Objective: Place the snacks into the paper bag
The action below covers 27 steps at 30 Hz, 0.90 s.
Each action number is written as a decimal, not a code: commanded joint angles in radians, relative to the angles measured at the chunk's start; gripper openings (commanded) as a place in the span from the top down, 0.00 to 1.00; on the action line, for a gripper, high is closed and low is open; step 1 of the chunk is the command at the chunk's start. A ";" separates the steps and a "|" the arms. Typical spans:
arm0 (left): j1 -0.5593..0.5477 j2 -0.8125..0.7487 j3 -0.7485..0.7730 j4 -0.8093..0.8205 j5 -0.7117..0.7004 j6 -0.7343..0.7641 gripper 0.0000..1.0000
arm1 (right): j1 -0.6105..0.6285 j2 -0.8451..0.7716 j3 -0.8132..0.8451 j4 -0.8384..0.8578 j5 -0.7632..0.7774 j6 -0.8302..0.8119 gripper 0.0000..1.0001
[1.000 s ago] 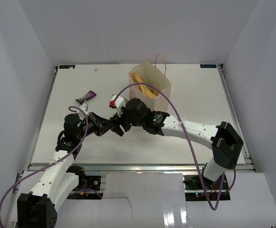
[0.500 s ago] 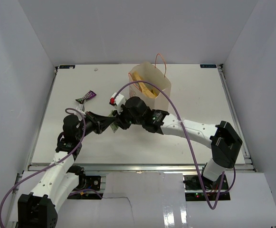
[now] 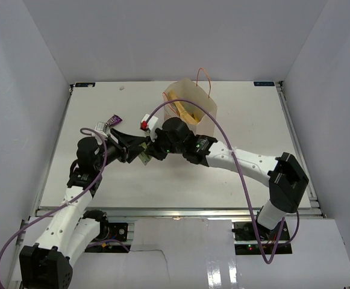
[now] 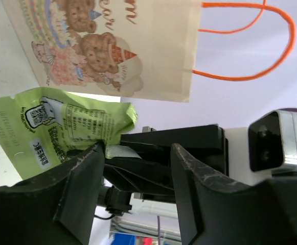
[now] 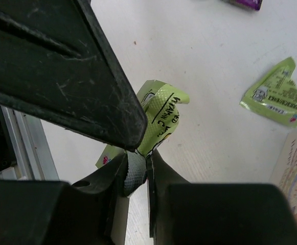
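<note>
Top view: the paper bag (image 3: 194,99) stood upright by the middle of the bench's (image 3: 253,180) far edge, with the yellow crisp packet (image 3: 190,114) already inside. A purple wrapper (image 3: 115,120) lay toward the far left corner, outside the bag. Left wrist view: the left gripper (image 4: 138,153) was spread and held nothing. The green wrapper (image 4: 61,125) hung just beside one finger, the bag behind it. Right wrist view: the right gripper (image 5: 138,162) pinched that green wrapper by its edge, clear of the bench. A second green wrapper (image 5: 273,94) lay flat near the bag's foot. Judged: one snack bagged, at least three left; the other colours were not seen
</note>
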<state>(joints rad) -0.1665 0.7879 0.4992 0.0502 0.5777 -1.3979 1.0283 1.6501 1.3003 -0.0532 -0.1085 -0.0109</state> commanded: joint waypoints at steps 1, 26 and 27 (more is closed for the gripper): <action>0.004 0.010 0.168 -0.125 -0.048 0.186 0.36 | -0.023 -0.064 0.048 0.006 -0.094 -0.102 0.92; 0.005 0.050 0.386 -0.532 -0.296 0.677 0.19 | -0.359 -0.315 0.340 -0.202 -0.283 -0.480 0.92; 0.007 0.062 0.378 -0.524 -0.294 0.678 0.19 | -0.384 -0.325 0.337 -0.189 -0.252 -0.472 0.92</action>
<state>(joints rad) -0.1650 0.8402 0.8951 -0.4984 0.2943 -0.7448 0.6777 1.3571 1.5990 -0.2916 -0.4305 -0.5117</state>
